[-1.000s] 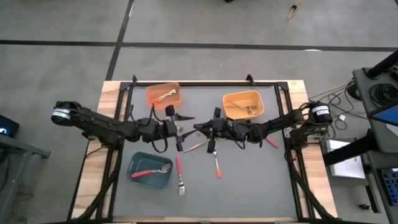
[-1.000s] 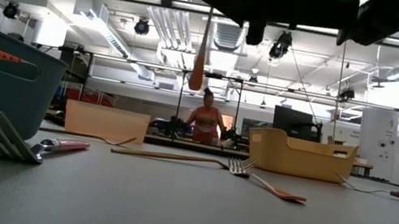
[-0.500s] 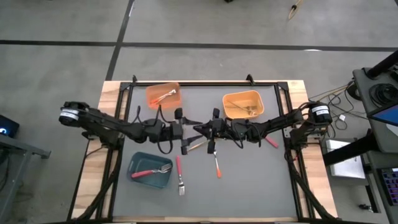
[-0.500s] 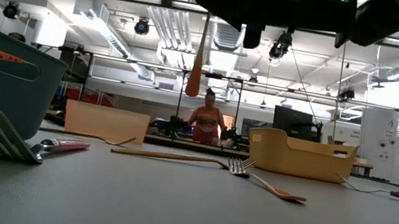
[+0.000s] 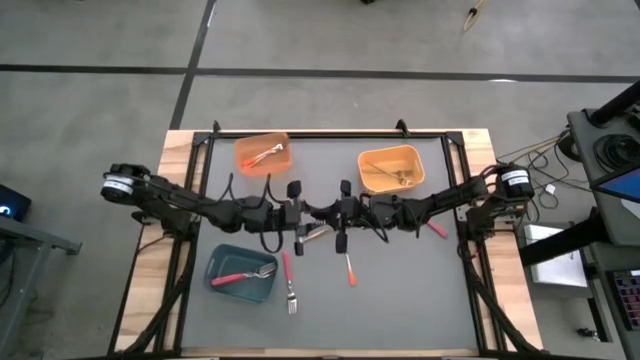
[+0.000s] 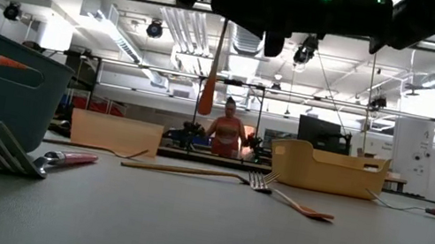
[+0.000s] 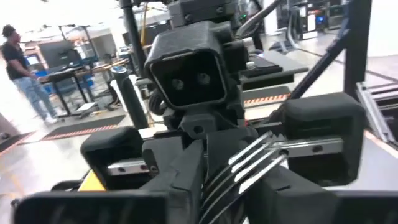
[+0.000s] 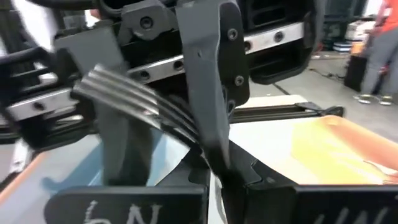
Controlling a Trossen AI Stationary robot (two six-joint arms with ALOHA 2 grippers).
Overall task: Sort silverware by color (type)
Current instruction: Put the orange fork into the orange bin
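Observation:
An orange-handled fork [image 6: 209, 85] hangs high over the mat's middle, where my two grippers meet tip to tip. My left gripper [image 5: 305, 222] reaches in from the left and my right gripper [image 5: 330, 222] from the right, the right one shut on this fork and the left one still closing on it. Its tines [image 7: 255, 163] show between my left fingers. More silverware lies flat on the mat: a gold fork [image 6: 191, 171], an orange fork [image 5: 349, 268] and a red-handled fork [image 5: 288, 280]. Another red-handled fork lies in the teal bin [image 5: 243, 273]. My left gripper has the fork's tined head [image 7: 255, 163] between its two fingers [image 8: 211, 93], which come level from the table's left. The handle [image 6: 209, 85] hangs below, clear of the table. My right gripper pinches the fork just below the tines [image 8: 198, 142], coming level from the table's right. Its own fingers hide the exact spot. The tines slant forward toward my left gripper.
An orange bin [image 5: 263, 152] and a yellow-orange bin [image 5: 391, 168] stand at the mat's far side, each holding forks. A red-handled piece [image 5: 436, 229] lies near the right edge. People stand in the room beyond the table.
My left gripper has moved toward the table's right, up to my right gripper, and the hanging fork's head now stands between its fingers. My right gripper has kept its hold, and the fork stays hanging clear of the mat.

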